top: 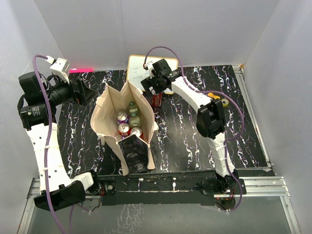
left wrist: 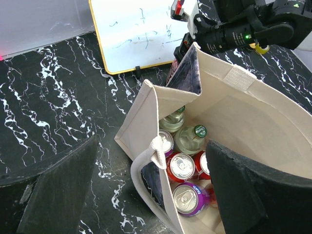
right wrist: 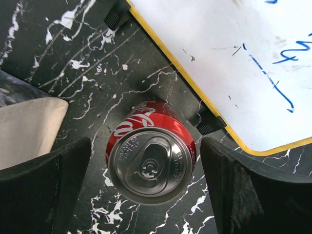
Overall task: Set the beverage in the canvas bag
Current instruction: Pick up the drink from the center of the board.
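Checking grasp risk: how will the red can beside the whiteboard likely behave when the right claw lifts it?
The red can stands upright, tab unopened, so it is probably full and heavy for its size. Its smooth round wall may slip in the open right claw. Nudged off-centre, it could tip, then roll.

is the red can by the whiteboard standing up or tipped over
Upright. The right wrist view looks down on the red can, silver lid and pull tab facing up, standing on the table beside the whiteboard.

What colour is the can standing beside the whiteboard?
The can is red with a silver top; the right wrist view shows it best.
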Robot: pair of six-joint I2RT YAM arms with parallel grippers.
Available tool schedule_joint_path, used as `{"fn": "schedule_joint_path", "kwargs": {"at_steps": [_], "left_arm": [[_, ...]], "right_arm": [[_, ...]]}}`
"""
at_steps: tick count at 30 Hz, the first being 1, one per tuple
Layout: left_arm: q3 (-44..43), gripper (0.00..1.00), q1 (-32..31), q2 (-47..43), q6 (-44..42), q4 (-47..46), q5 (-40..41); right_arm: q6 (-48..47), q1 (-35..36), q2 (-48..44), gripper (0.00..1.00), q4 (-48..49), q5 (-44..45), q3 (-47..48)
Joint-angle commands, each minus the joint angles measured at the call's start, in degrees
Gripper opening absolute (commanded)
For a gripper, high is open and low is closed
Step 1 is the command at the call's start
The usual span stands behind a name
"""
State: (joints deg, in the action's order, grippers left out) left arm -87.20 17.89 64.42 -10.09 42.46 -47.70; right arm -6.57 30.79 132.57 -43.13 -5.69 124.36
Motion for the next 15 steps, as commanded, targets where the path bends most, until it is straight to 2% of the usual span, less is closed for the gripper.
{"fn": "schedule_joint_path", "kwargs": {"at_steps": [1,6,12,15], "left_arm": [[-0.5,0.90,0.3,-0.4,-1.0,-0.6,-0.5],[0.3,0.89,0.3,-0.7,-1.7,-0.7,-0.4],[1.5,0.89,0.3,-1.2,-2.6,-0.2,-1.5],[2.1,0.87,0.3,-1.3,-6.5,2.6,-3.5]], "right_arm": [[-1.7,-0.1,0.3,0.97,0.6,1.3,2.6],[-2.5,-0.1,-0.5,0.90,0.5,1.5,0.4],[-3.6,-0.1,-1.3,0.69,0.5,0.9,0.4],[-4.9,-0.1,-2.4,0.57,0.7,0.0,1.7]]}}
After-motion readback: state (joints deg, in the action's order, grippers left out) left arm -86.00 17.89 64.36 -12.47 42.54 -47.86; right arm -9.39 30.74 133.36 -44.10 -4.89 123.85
